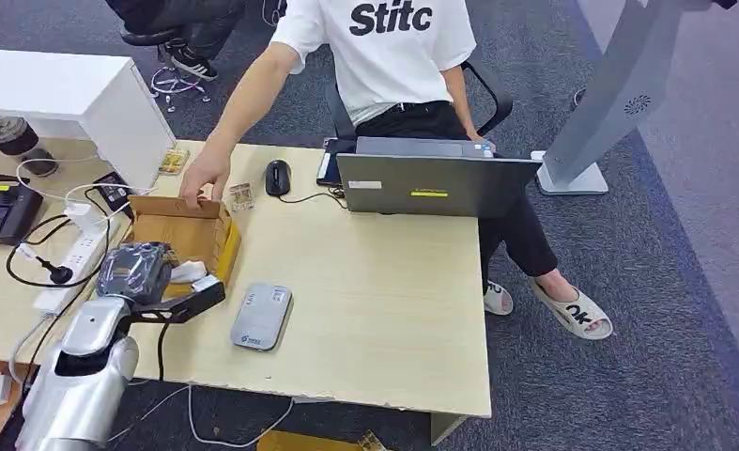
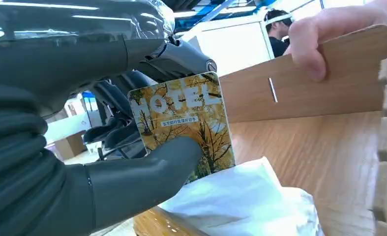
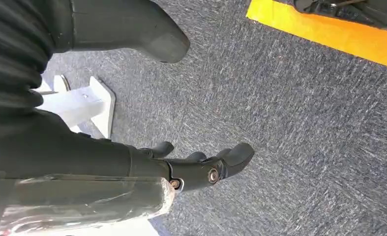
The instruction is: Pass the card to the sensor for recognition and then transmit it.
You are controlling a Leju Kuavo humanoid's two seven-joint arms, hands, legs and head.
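Grey carpet surrounds a pale wooden desk [image 1: 375, 310]. From the head view, the left hand [image 1: 163, 282] sits at the near edge of a cardboard box [image 1: 192, 235], beside a grey sensor [image 1: 262, 317] with bare desk beyond. Its wrist view reveals a hotel card [image 2: 184, 123] pinched upright, long axis vertical, above white packing. A person's hand [image 1: 204, 178] grips the box's far wall. The right hand [image 3: 201, 167] hangs over carpet, fingers apart, holding nothing.

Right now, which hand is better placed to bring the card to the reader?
The left hand: it already pinches the card beside the grey reader. The right hand hangs over the carpet, holding nothing.
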